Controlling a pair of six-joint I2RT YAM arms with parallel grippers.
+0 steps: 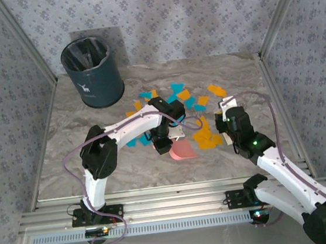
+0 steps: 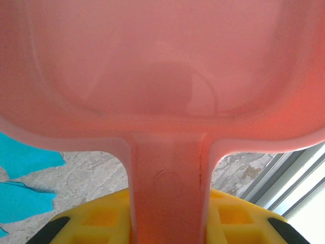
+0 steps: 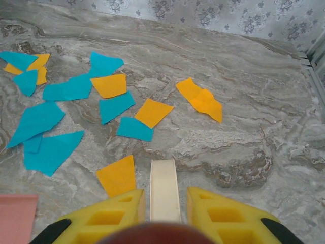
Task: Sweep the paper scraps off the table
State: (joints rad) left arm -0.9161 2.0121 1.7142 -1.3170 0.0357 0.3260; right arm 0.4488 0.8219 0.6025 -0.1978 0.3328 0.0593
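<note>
Turquoise and orange paper scraps (image 1: 179, 96) lie scattered over the middle and right of the marble table (image 1: 62, 169), with an orange cluster (image 1: 206, 138) just right of the pink dustpan (image 1: 182, 150). My left gripper (image 1: 164, 140) is shut on the dustpan's handle (image 2: 167, 173), and the pan's inside (image 2: 162, 66) looms close above it in the left wrist view. To the right of the cluster, my right gripper (image 1: 226, 120) is shut on a cream flat handle (image 3: 163, 183). Scraps (image 3: 118, 175) lie on the table just ahead of it. What is at the handle's other end is hidden.
A dark blue waste bin (image 1: 92, 71) stands at the back left corner. Aluminium rails (image 1: 278, 103) edge the table, with patterned walls behind them. A pink corner of the dustpan (image 3: 15, 218) shows at the lower left of the right wrist view.
</note>
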